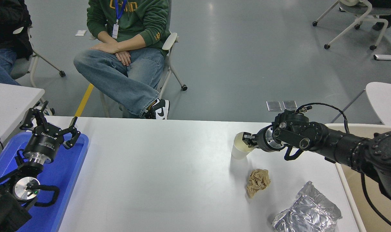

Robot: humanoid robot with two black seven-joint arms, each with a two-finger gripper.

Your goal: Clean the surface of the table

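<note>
At the frame's lower right, a foil bag and a crumpled brown paper lay on the desk. Left gripper sat lower left over a blue tray, fingers spread. Right gripper pinched a tilted paper cup's rim.

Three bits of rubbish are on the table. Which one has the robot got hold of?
The white paper cup: the right gripper pinches its rim. The crumpled brown paper and the foil bag lie untouched nearer the camera.
</note>
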